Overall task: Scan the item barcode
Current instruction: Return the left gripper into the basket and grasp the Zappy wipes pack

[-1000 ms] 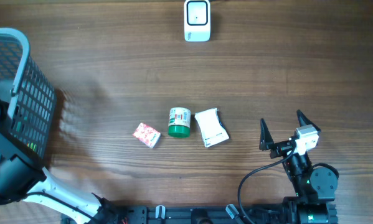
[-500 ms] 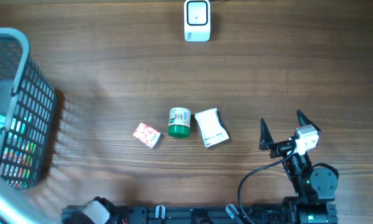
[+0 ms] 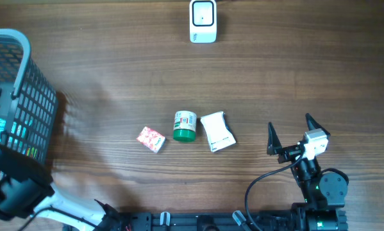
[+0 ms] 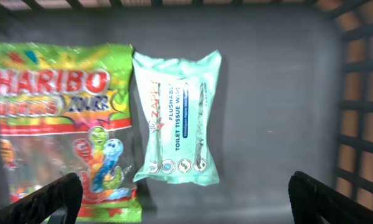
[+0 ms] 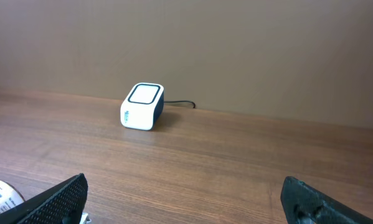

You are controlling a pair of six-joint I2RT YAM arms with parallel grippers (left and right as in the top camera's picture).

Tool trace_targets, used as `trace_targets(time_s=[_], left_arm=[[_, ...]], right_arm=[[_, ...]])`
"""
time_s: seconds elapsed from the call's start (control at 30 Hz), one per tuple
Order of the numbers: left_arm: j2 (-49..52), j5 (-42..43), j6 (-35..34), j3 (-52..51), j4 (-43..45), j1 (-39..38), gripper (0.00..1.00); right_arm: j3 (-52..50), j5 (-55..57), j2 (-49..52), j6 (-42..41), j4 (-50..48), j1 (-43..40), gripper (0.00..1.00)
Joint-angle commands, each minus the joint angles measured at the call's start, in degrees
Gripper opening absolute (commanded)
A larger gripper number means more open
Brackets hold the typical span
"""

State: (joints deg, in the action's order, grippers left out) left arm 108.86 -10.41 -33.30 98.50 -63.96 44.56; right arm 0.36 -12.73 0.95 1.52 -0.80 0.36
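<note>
While the left claw hangs inside the dark mesh basket at the left edge of the tabletop, its 2 fingers stand spread to the far corners of its wrist view, with nothing between them. Below it, 2 packs lie flat on the basket floor. One is a green Haribo candy bag on the left. The other is a mint-green pack of flushable wipes just beside it, their edges touching or overlapping slightly.

The right claw is held up above the near right of the tabletop. It too is spread wide and empty, and it faces the far edge.

The white scanner with its dark sides stands at the far middle of the tabletop, a black cable trailing behind it. It is well apart from both claws.

3 items sit in a short row near the middle of the tabletop. A small pink patterned box is on the left, apart from the others. A green-lidded jar lies on its side in the middle. A white packet is on the right, almost touching the jar. In the right wrist view, a white corner bearing a barcode shows at the lower left edge, but which item it belongs to I cannot tell from that view.
</note>
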Motion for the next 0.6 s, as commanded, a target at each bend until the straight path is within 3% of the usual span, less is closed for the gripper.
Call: trace_targets(time_s=[0.0,0.37,0.43,0.47,0.5,0.57], left_arm=[[5.9,-0.2,-1.7,-1.1,-0.1,0.3,1.00],[10.5,-0.2,-1.9,-12.2,10.7,0.3,1.00],[10.5,-0.2,-1.9,-14.1,12.0,0.3,0.79],[10.5,-0.2,-1.9,-14.4,12.1,0.3,0.57],[10.5,-0.2,-1.7,-14.3,12.2,0.3,0.46],[10.0,-0.3,-1.6,-13.7,12.1,0.5,0.33]], right_arm=[[-0.1,1.0,-0.3,-0.4,-0.2,0.4,1.00],[-0.1,1.0,-0.3,-0.4,-0.2,0.4,1.00],[-0.1,1.0,-0.3,-0.4,-0.2,0.4,1.00],[-0.1,1.0,-0.3,-0.4,-0.2,0.4,1.00],[-0.1,1.0,-0.3,-0.4,-0.2,0.4,1.00],[-0.1,1.0,-0.3,-0.4,-0.2,0.4,1.00]])
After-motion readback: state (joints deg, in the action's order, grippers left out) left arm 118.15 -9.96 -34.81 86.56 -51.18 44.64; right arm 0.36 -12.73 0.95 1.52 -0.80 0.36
